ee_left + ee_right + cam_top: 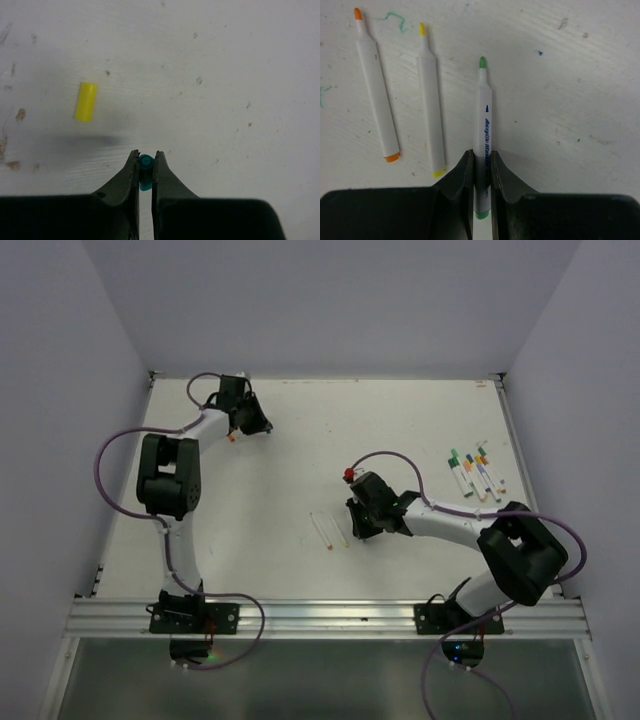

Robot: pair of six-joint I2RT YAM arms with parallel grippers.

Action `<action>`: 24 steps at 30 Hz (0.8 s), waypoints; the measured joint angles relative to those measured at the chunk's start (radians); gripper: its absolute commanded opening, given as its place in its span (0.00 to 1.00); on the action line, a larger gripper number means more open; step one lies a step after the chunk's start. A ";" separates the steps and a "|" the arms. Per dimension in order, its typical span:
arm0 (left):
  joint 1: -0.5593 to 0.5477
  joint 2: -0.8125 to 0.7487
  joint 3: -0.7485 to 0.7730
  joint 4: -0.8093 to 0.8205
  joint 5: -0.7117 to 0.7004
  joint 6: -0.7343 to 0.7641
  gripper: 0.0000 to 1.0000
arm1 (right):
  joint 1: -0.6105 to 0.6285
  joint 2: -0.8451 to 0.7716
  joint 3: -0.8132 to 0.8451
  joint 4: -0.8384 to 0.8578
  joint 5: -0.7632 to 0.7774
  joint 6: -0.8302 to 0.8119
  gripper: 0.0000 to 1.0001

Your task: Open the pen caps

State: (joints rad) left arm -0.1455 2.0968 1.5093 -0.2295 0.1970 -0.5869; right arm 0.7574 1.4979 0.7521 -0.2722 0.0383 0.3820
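My left gripper (146,155) is shut on a small teal-green pen cap (145,165), held just above the table at the far left (252,420). A loose yellow cap (86,101) lies on the table ahead and to the left of it. My right gripper (481,152) is shut on the barrel of an uncapped green-tipped white pen (483,115), low over the middle of the table (356,523). Two uncapped pens lie beside it on the left, a yellow one (431,100) and an orange one (375,95).
Several capped pens (475,473) lie in a cluster at the right of the table. A small orange piece (231,438) lies near my left gripper. White walls (300,310) close in the table at the back and sides. Purple cables (110,455) loop off both arms.
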 measured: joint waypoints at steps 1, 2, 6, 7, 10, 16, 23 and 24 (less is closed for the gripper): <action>-0.010 0.016 0.033 -0.005 0.000 0.001 0.00 | 0.014 0.010 -0.001 0.009 -0.002 0.004 0.09; -0.020 0.035 0.066 -0.003 0.000 0.002 0.00 | 0.028 0.019 -0.001 0.019 -0.005 0.008 0.23; -0.038 0.095 0.126 -0.003 -0.001 0.004 0.00 | 0.053 0.030 0.007 0.045 -0.013 0.038 0.97; -0.038 0.104 0.127 -0.007 -0.002 0.004 0.00 | 0.055 0.025 0.016 0.047 -0.003 0.045 0.99; -0.037 0.136 0.136 -0.031 -0.006 0.005 0.03 | 0.026 0.003 0.026 0.016 0.035 0.047 0.99; -0.035 0.175 0.190 -0.047 -0.002 0.022 0.27 | -0.297 -0.134 0.047 -0.048 0.135 -0.023 0.99; -0.036 0.183 0.209 -0.043 0.014 0.032 0.55 | -0.502 -0.058 0.177 -0.098 0.275 -0.241 0.76; -0.037 0.183 0.209 -0.039 0.015 0.031 0.59 | -0.558 -0.038 0.199 -0.103 0.261 -0.254 0.75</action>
State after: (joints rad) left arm -0.1825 2.2795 1.7184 -0.2680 0.2123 -0.5556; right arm 0.1989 1.4597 0.9508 -0.3752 0.2993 0.1276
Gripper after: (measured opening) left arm 0.525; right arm 0.784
